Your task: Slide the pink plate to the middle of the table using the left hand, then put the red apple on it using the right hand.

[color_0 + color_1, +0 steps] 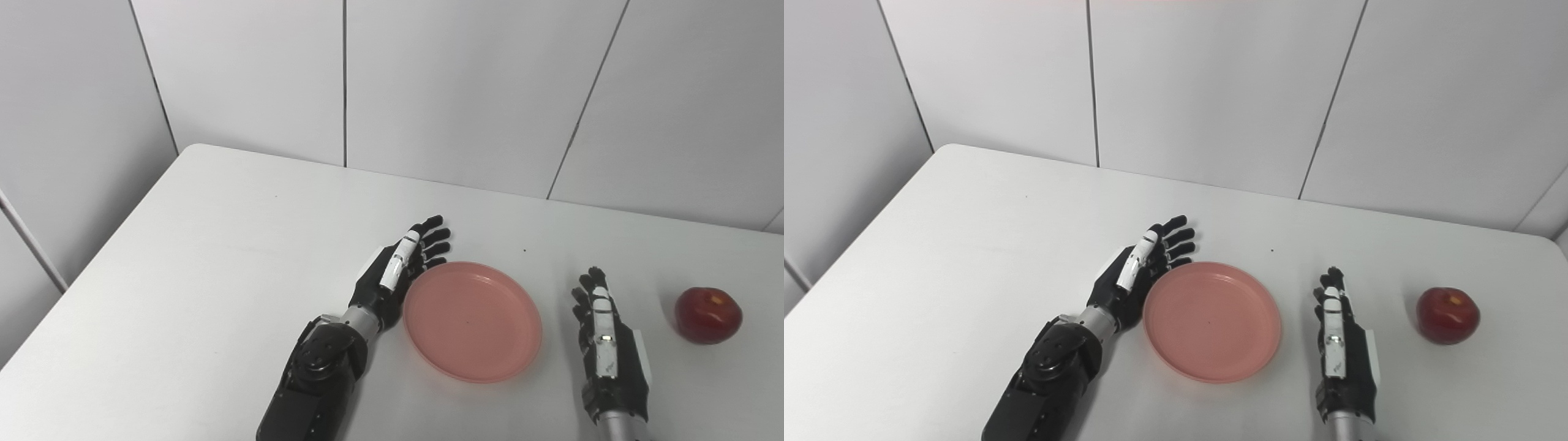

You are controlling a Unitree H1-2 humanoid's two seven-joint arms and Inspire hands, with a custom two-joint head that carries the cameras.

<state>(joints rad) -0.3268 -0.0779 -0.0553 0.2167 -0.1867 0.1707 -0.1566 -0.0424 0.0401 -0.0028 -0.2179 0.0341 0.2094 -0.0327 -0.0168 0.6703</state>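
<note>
A pink plate (471, 320) lies flat on the white table (214, 257), near its middle. My left hand (398, 269) rests open on edge against the plate's left rim, fingers stretched toward the wall. My right hand (603, 334) lies open on the table just right of the plate, apart from it, holding nothing. A red apple (708, 315) stands upright on the table to the right of that hand, a short gap away.
Grey panelled walls (465, 92) stand right behind the table's far edge. The table's left edge (92, 263) runs diagonally at the left. The table's right corner (1552, 242) shows in the right eye view.
</note>
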